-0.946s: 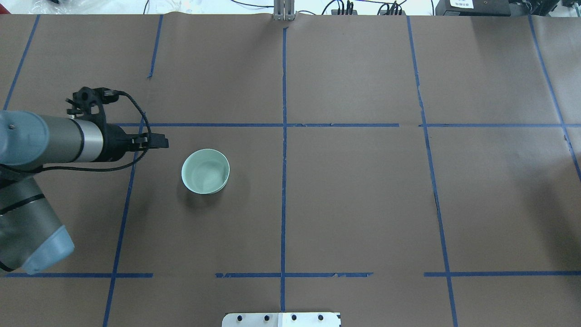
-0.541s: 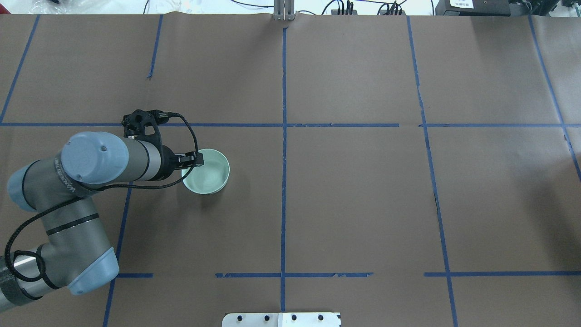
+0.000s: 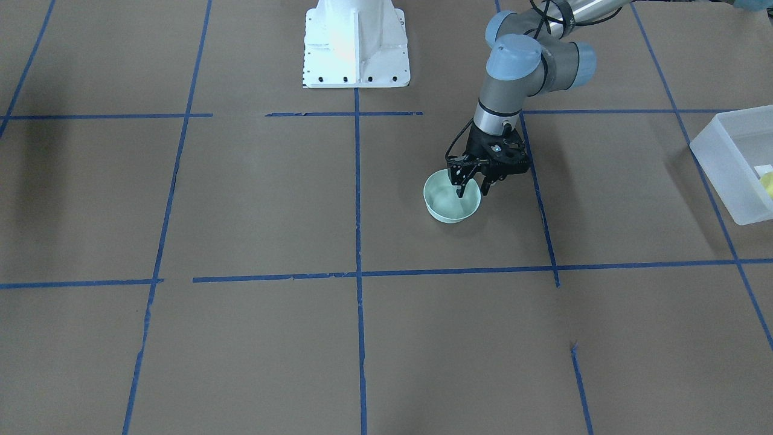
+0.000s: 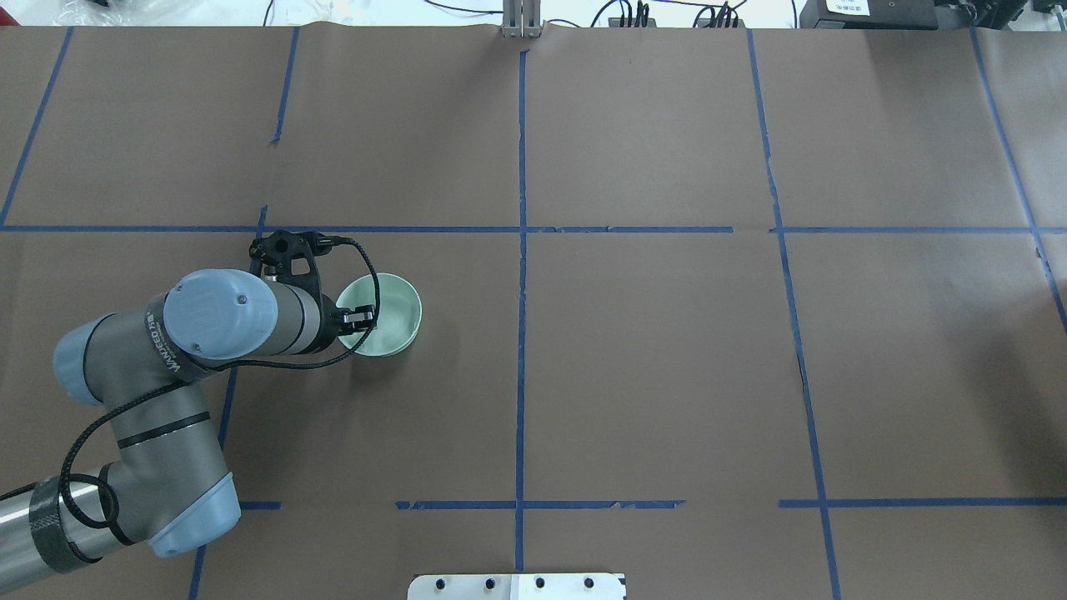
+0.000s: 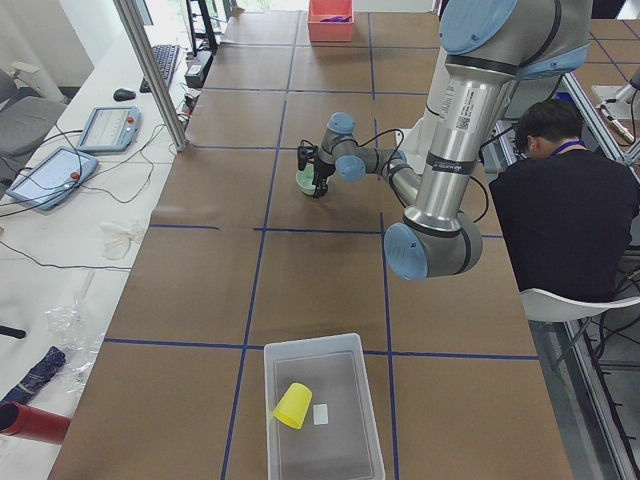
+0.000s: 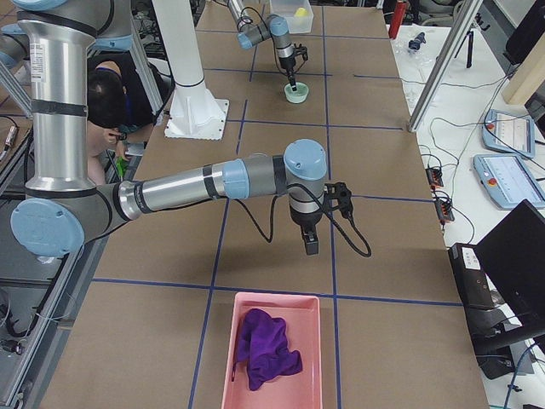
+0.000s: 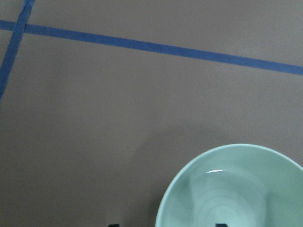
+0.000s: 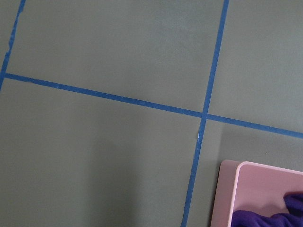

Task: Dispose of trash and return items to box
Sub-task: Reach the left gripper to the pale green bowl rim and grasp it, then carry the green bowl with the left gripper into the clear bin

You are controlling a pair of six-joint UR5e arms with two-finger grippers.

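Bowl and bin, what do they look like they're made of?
Bowl: smooth, glossy mint-green, with a bright highlight and faint rings inside; glazed ceramic or hard plastic, can't tell which. Bin: likely frosted translucent plastic; the brown table shows dimly through its floor.

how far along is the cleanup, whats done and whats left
Done: the yellow cup already lies in the box. In hand: the left gripper, jaws open, straddles the rim of the mint bowl, one finger inside and one outside, not yet closed. Left: grip the bowl, lift it and carry it to the box.
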